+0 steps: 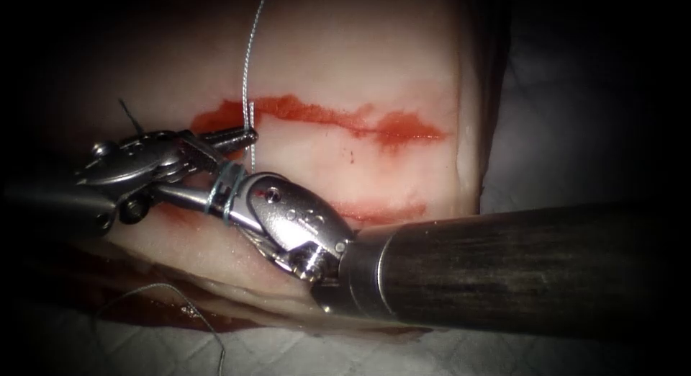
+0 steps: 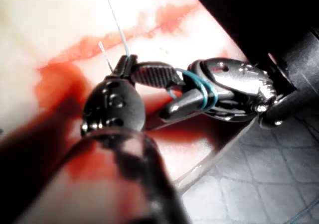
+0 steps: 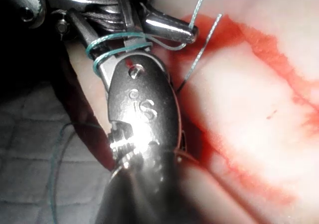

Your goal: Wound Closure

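In the endoscope view, the tissue is seen with its cut lying along a 9-to-3 o'clock axis and edged with red fluid. The thread comes down from 12 o'clock, almost square to that axis, and meets the cut near its left end. A pale short end hangs on towards 6 o'clock. The left tool is pointed to 3 o'clock, with its tip right at this thread, so it is judged the nearer arm. Whether anything is gripped by it cannot be told. The right tool enters from 4 o'clock and is pointed to 9 o'clock, passing just under the left tool. Two or three turns of thread are wound round it just ahead of its wrist. Whether it is clenched cannot be told, as its tip is hidden. The needle's place cannot be made out.

In the left wrist view, the thread and the short end are seen meeting the left tool. The teal turns are seen lying snug on the right tool.

In the right wrist view, the turns are seen round the right tool. The thread is carried on past the tip of the left tool, thin, lightly twisted and slack.
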